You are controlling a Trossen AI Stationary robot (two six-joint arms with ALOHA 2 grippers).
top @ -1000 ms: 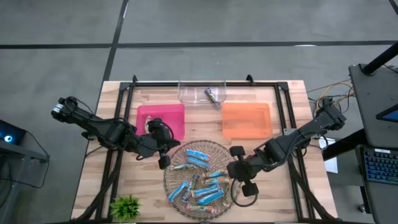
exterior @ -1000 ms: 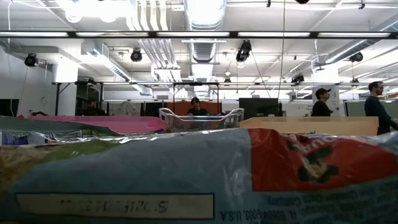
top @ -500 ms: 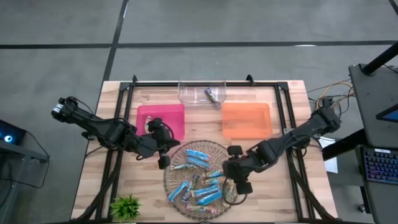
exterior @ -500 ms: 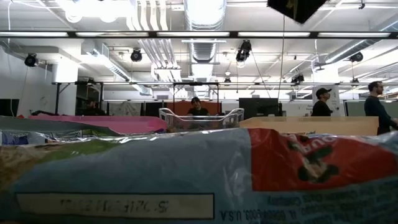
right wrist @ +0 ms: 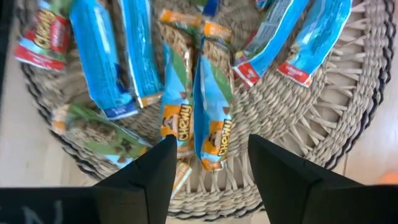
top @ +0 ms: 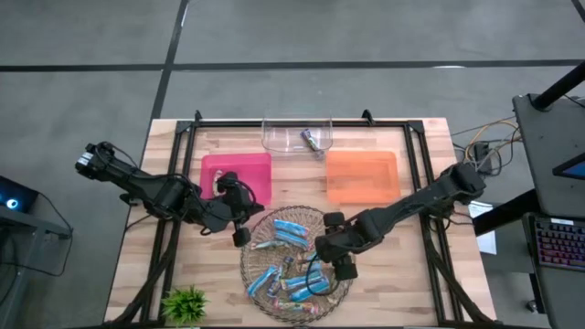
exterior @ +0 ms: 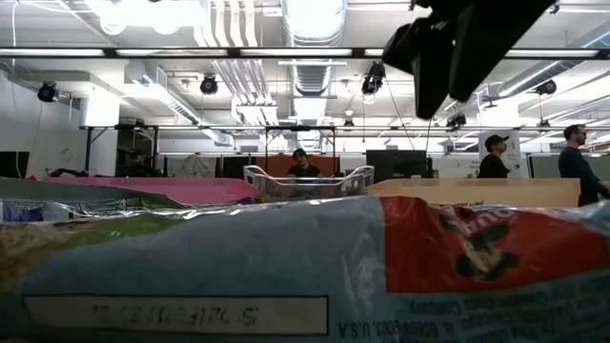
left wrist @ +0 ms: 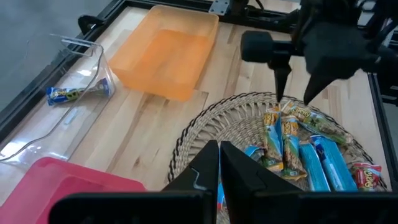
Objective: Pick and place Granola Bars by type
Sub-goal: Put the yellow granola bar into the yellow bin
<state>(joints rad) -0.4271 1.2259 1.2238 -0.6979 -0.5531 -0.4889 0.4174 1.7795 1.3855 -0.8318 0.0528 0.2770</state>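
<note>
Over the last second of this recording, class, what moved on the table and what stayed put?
The right end effector travelled leftward from the woven basket's right rim to above the granola bars and opened its fingers; nothing was picked up. The left end effector stayed shut at the basket's left rim. The pink tray, orange tray and clear bin are unchanged.
</note>
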